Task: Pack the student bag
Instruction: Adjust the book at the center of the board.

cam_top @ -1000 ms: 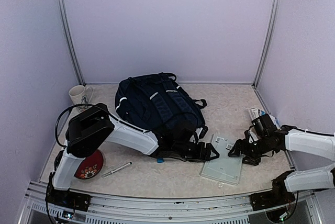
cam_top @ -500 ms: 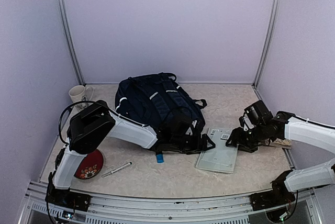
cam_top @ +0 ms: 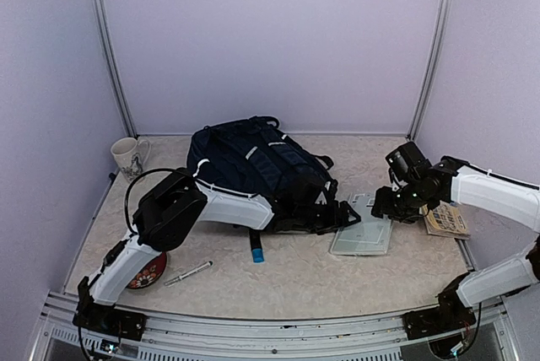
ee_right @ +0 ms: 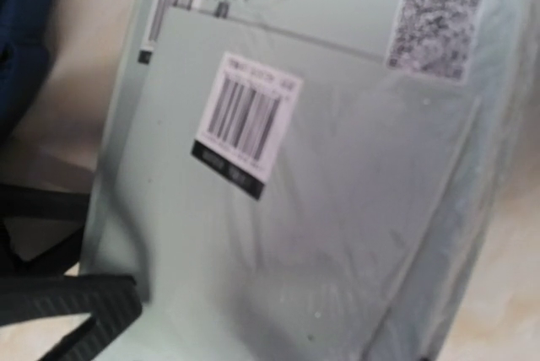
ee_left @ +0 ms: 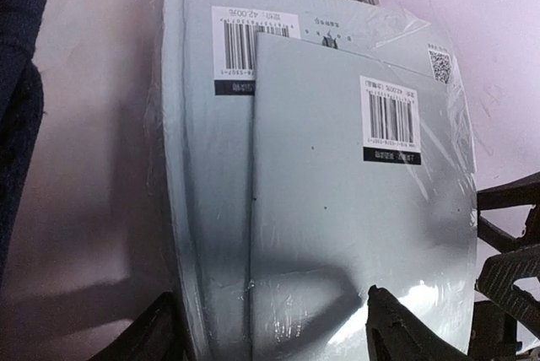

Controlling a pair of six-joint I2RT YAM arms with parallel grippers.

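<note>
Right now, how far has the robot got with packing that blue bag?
Nothing shows as packed yet. In hand: the right pincer grips the plastic-wrapped pack of grey books beside the navy-blue fabric backpack, with the left pincer open at the pack's other edge. Left outside: the white mug, red patterned dish, white pen, small blue object and printed booklet.

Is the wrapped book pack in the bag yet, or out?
Out. The book pack sits beside the bag, on its right, over the table; none of it is inside.
</note>
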